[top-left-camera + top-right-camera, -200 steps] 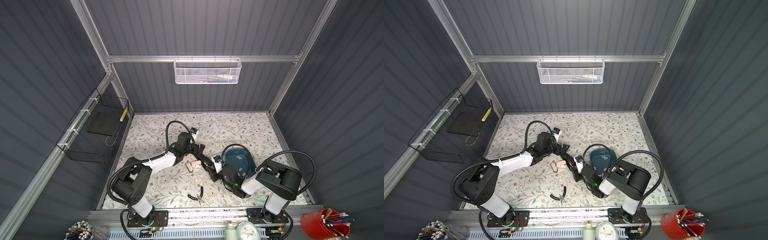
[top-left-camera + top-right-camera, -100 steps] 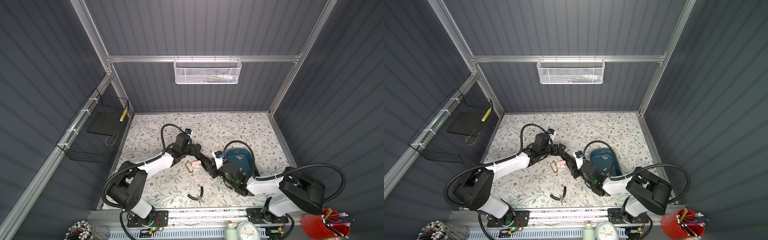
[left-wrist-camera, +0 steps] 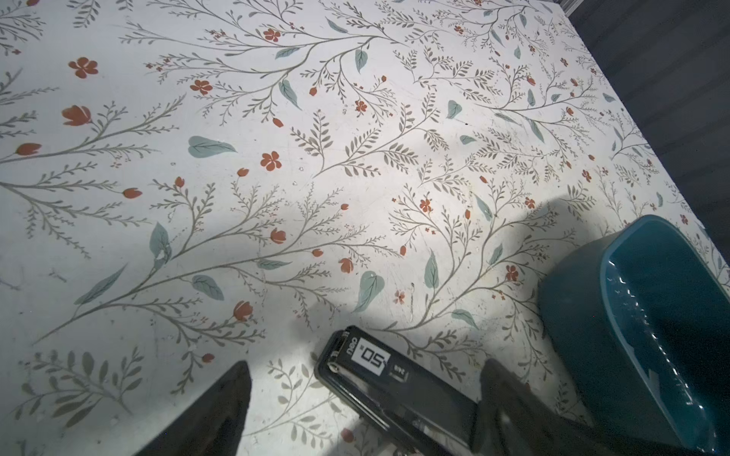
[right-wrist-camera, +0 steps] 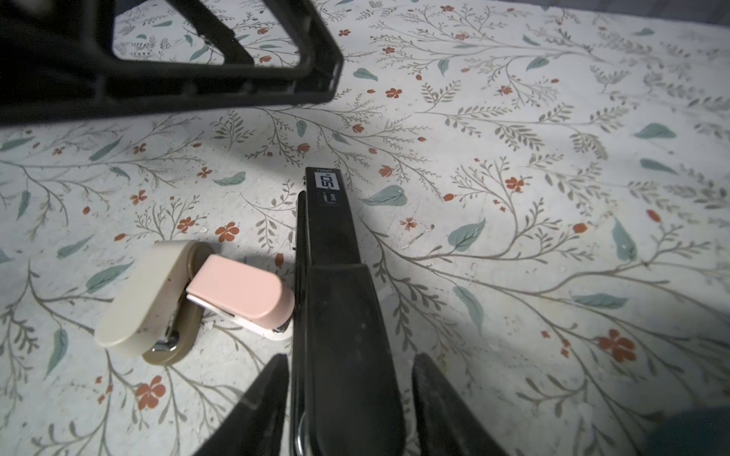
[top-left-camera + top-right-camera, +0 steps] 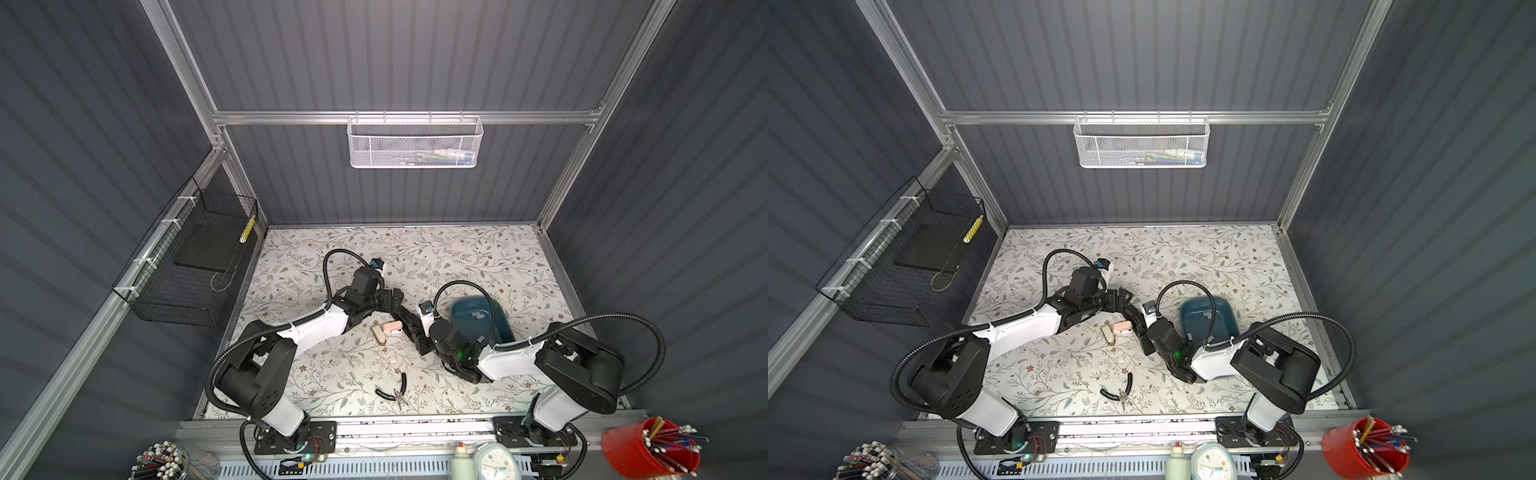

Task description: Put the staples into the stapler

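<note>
My left claw [image 3: 367, 367] is spread wide and holds nothing. The labelled end of the black stapler [image 4: 335, 237] lies flat on the floral table [image 3: 276, 118] between its fingers, clear of at least one of them. My right claw [image 4: 351, 357] sits partly open astride the stapler's other end, one finger hard against its side and a sliver of gap at the other, so I cannot tell if I am gripping it. Staples [image 5: 473, 316]: a few grey strips in the teal tray [image 3: 572, 316], just beside my right arm; a pink mini stapler [image 4: 241, 292] rests against the black one.
</note>
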Controlling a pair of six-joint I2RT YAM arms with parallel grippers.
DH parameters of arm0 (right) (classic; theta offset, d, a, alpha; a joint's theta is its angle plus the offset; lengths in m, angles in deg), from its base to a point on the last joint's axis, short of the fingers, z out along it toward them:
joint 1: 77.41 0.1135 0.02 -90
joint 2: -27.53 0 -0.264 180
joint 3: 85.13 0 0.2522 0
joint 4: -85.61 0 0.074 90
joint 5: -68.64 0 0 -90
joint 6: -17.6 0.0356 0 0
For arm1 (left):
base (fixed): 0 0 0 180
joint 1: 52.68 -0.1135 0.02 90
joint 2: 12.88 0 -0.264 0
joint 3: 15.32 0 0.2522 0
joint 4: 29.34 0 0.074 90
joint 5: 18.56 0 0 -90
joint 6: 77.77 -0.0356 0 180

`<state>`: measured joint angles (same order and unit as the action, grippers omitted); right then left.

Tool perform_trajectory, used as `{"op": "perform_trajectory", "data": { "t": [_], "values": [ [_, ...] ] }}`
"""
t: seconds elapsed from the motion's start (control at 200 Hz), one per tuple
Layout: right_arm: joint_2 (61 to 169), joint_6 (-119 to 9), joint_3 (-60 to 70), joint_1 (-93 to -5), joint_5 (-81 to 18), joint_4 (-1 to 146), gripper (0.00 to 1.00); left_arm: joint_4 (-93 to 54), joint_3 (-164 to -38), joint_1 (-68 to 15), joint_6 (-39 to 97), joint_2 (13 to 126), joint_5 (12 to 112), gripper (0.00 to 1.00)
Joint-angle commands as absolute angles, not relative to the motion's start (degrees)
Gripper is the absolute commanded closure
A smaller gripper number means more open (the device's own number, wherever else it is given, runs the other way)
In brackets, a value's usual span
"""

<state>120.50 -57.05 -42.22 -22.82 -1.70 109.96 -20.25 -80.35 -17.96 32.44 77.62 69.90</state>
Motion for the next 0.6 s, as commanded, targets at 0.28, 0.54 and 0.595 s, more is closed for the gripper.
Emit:
{"op": "perform_trajectory", "data": {
  "t": [0.28, 0.54, 0.595],
  "values": [
    [123.4, -59.7, -38.2, -22.5, 3.1, 106.1, 0.78, -19.0, -80.5, -18.2, 32.6, 75.9, 69.6, 0.09],
    [122.3, -60.6, -38.9, -22.4, 6.8, 104.8, 0.78, -19.0, -80.7, -18.2, 32.5, 76.1, 69.4, 0.1],
    [121.9, -60.5, -39.1, -22.3, 6.3, 105.1, 0.74, -19.0, -80.7, -18.2, 32.5, 76.2, 69.4, 0.09]
  ]
}}
